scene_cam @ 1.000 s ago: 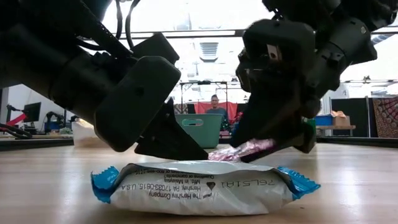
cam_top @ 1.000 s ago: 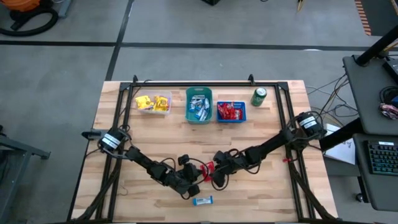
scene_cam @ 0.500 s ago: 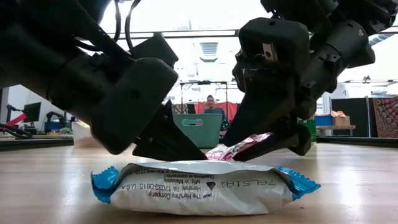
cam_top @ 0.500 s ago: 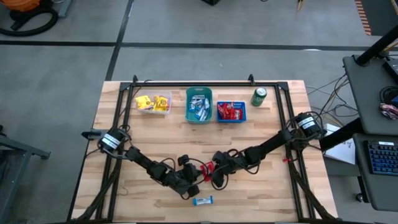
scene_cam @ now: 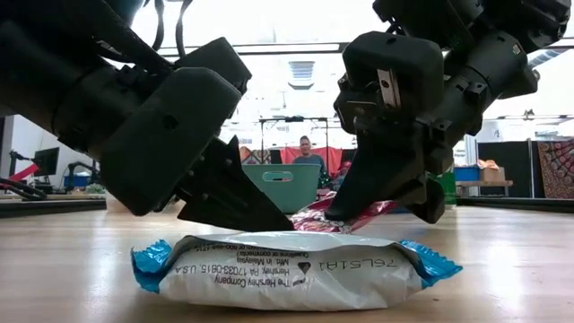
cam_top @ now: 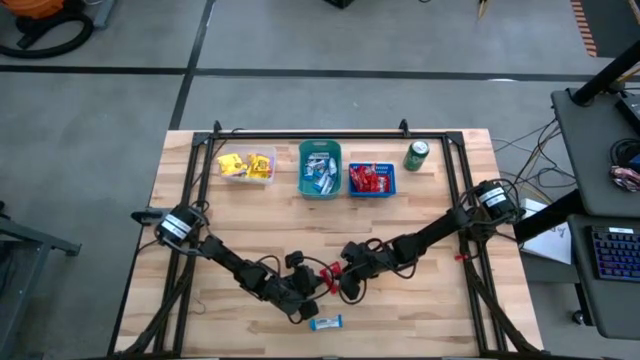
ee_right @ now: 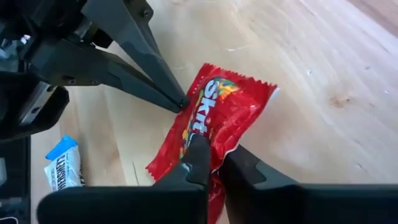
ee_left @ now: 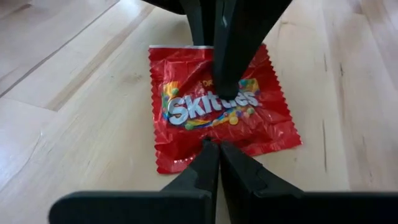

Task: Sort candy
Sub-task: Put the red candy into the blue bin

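A red candy pack lies on the wooden table near its middle, with both grippers meeting over it. My right gripper is shut on it. My left gripper is shut, its tips at the pack's edge. In the high view the red candy shows between my left gripper and my right gripper. A blue-and-white candy lies flat on the table closer to the near edge, touched by neither gripper. My left gripper sets its shut fingertips on one long edge of the red pack, slanting down from the table's left. That edge lies on the table. My right gripper pinches the red pack near its middle between its two fingers, slanting down from the table's right. The wrapper bunches into a fold at the fingers. The rest of the pack lies on the table.
Along the far side stand a clear bin with yellow candies, a teal bin with blue-and-white ones, a blue bin with red ones, and a green can. A person shows far behind the table.
My right gripper has shut on the red candy, whose wrapper has bunched up a little higher. The blue-and-white candy has stayed where it was.
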`<move>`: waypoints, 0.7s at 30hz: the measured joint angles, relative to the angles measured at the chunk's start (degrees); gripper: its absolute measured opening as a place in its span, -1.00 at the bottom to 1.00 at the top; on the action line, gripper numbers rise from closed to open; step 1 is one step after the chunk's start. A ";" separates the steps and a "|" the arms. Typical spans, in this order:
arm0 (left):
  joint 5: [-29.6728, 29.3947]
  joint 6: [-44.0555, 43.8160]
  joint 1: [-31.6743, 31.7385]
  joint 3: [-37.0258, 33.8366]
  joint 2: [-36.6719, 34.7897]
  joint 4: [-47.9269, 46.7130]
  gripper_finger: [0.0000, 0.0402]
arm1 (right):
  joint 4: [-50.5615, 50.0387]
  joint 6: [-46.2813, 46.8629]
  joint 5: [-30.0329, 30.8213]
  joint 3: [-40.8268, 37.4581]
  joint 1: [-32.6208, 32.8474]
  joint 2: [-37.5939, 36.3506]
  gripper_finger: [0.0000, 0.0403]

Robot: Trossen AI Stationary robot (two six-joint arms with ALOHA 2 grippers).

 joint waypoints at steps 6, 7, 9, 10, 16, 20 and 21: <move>-0.26 1.00 -1.08 0.00 -2.06 -1.43 -1.00 | -0.13 -0.25 -0.49 0.00 0.00 -0.63 -0.94; -0.26 1.45 -1.43 0.02 -2.69 -1.73 -1.00 | -0.24 -0.31 -0.53 0.00 -0.10 -0.98 -0.95; -0.39 2.23 -2.04 0.02 -4.14 -2.95 -1.00 | -1.12 -0.56 -0.75 0.00 -0.20 -1.99 -0.95; -0.42 2.42 -2.34 0.02 -5.03 -4.03 -1.00 | -1.97 -0.70 -0.81 0.00 -0.24 -2.66 -0.95; -3.69 2.36 -4.56 0.02 -11.24 -12.17 -1.00 | -9.68 -3.17 -0.32 0.00 -1.02 -9.34 -0.95; -4.26 2.40 -5.76 0.02 -14.61 -16.02 -1.00 | -14.96 -4.93 1.92 0.00 -2.45 -15.65 -0.95; -4.26 2.36 -5.96 0.02 -15.31 -16.70 -1.00 | -16.56 -5.51 2.58 0.00 -3.01 -17.46 -0.95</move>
